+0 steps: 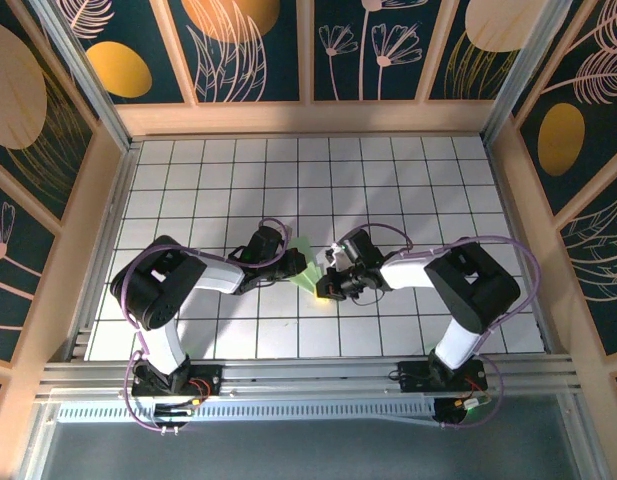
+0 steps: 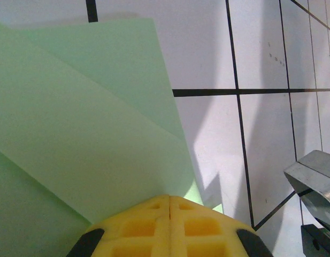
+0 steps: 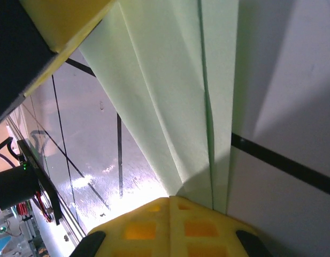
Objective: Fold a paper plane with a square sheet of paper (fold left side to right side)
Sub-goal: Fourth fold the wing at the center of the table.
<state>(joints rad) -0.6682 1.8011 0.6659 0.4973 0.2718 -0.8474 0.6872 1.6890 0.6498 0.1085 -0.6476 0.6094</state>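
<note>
**ITEM:** paper (image 1: 306,268). Pale green, thin, plain. Part-folded, w/ several lengthwise creases and overlapping layers that do not lie fully flat.

**LOC.:** near centre of desk (image 1: 388,180), on the white grid tiles, btw. the two hands.

**HANDS:**
- left hand (image 2: 170,214): yellow pads together, no gap. Tip sits at the paper's edge, w/ layers fanning away from it.
- right hand (image 3: 170,213): pads together likewise. Tip is just beside the spot where the creases converge.
- Prob. both are pressing down rather than nipping a layer, but the wrist views are too close to be sure.

**HANDLING:** v. light and limp, so it will likely slide on the glossy tiles unless pinned. It should take a crease well, but stray dents will stay. It would crumple or tear if dragged.

**TAKE HOLD:** at a free edge or corner of the layer to be turned, w/ a shallow pinch. The other hand pins alongside the fold line. Carry the layer low, left over to right, then run a closed tip along the fold.
</note>
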